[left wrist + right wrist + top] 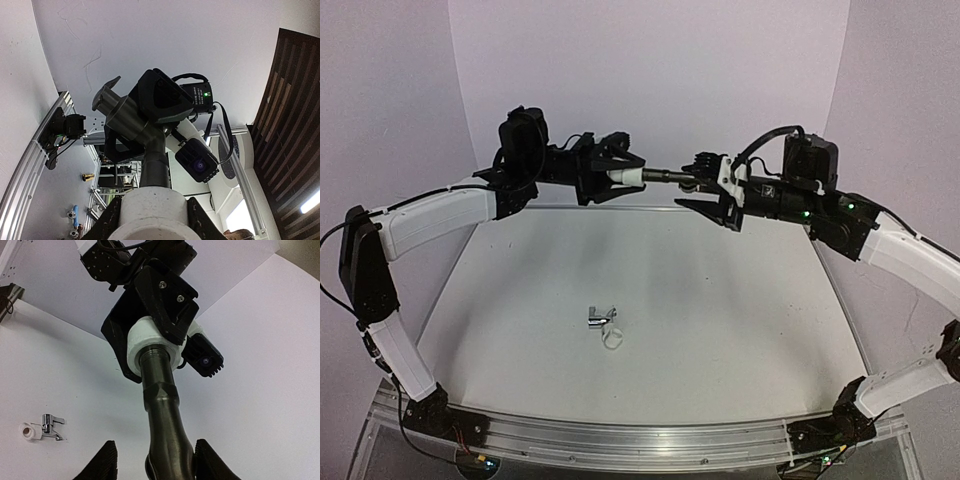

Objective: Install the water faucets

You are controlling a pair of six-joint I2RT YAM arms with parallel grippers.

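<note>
Above the far edge of the counter (720, 330), near its middle, both arms raised and meeting tip to tip. At the left gripper (616, 176), closed from both sides on the white elbow fitting (142, 345), fingers (112, 222) pressed against its round collar. Out of that collar, toward the right, the matte black faucet (665, 176), lying roughly level, stem end inside the fitting's mouth, lever handle (107, 92) at the end away from it. Around the faucet's body, the right gripper (708, 185), one finger on each side. In the right wrist view, a wide gap on one side and what looks like contact on the other, so not clamped, merely straddling. Down on the counter, toward the near edge and a little left of centre, well apart from both grippers, the shiny chrome faucet (600, 316) on its side, with the small white ring (613, 338) just beside it.
</note>
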